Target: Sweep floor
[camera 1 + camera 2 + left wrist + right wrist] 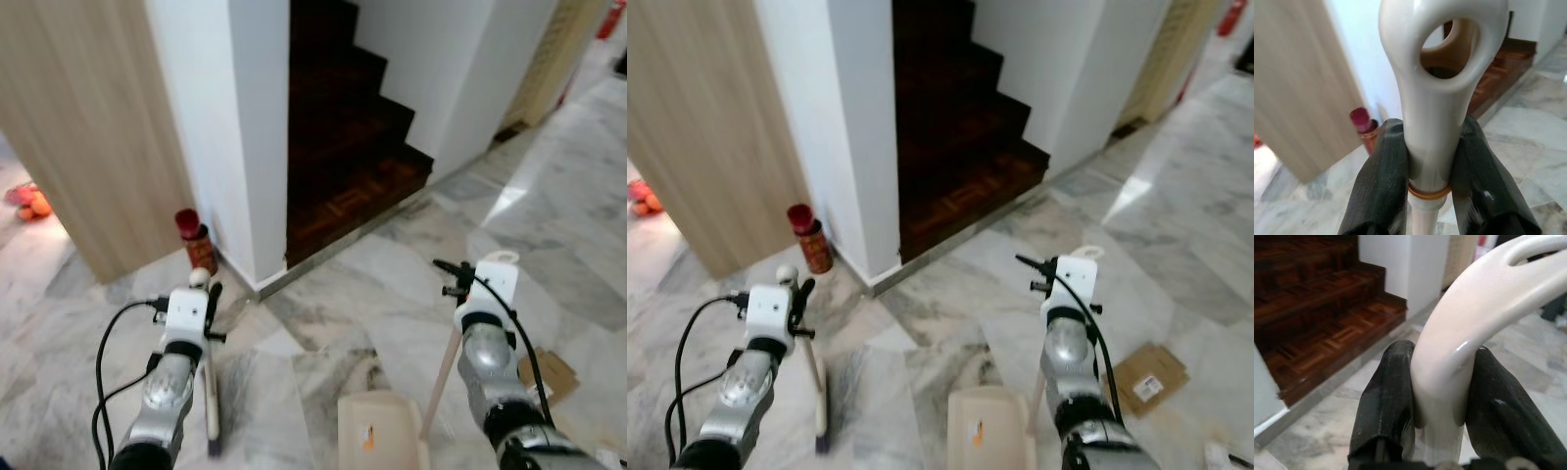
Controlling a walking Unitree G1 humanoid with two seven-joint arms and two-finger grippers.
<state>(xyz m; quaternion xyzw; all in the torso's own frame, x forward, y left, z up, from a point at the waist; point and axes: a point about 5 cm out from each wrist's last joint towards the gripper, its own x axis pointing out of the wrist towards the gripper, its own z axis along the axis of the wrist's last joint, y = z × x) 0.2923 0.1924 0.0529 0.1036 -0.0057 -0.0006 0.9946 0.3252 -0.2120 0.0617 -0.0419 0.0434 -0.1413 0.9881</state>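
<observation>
My left gripper (1430, 169) is shut on the top of a white broom handle (1442, 73), just below its hanging loop. The broom (209, 382) stands nearly upright at lower left, its dark brush head (214, 446) on the marble floor. My right gripper (1442, 396) is shut on the curved cream handle (1474, 318) of a long-handled dustpan. The beige pan (377, 431) rests on the floor at bottom centre, and its stick (441, 377) slants up to the loop (502, 258) at my right wrist.
A white pillar (235, 127) and dark wooden stairs (343, 147) lie ahead. A wood panel (88, 127) stands at left with a red can (193, 235) at the pillar's foot. Flat cardboard (549, 377) lies on the floor at right. Open marble floor runs far right.
</observation>
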